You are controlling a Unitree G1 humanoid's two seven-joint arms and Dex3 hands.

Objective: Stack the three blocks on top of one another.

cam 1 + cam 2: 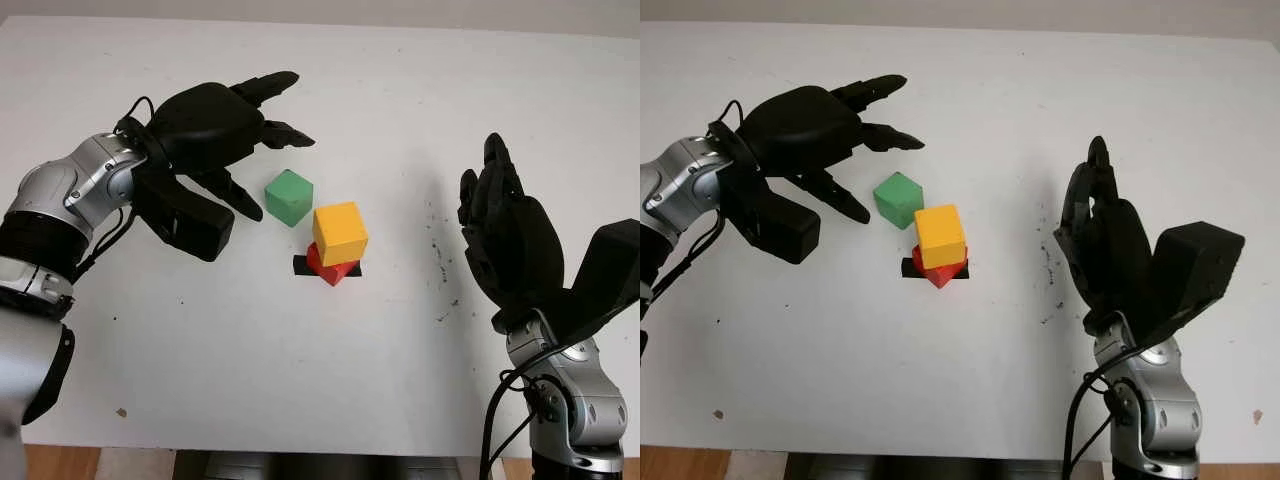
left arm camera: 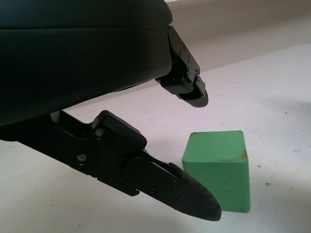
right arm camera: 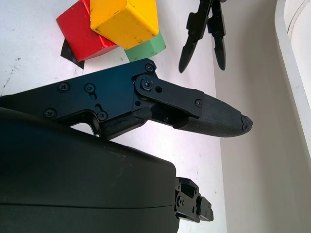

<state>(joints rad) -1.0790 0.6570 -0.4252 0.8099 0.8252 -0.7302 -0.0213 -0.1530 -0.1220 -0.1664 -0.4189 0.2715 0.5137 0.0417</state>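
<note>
Left wrist view: green block (image 2: 217, 174), likely light and rigid, best pinched on opposite flat faces; left hand (image 1: 215, 125) empty, fingers uncurled beside it.

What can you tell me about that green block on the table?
The green block is a plain cube with slightly scuffed faces, of a matte material. It sits flat on the white table, just behind and beside the yellow block, which is stacked on the red block. Nothing holds it. The left hand hovers open close by, fingers near but not touching it.
</note>
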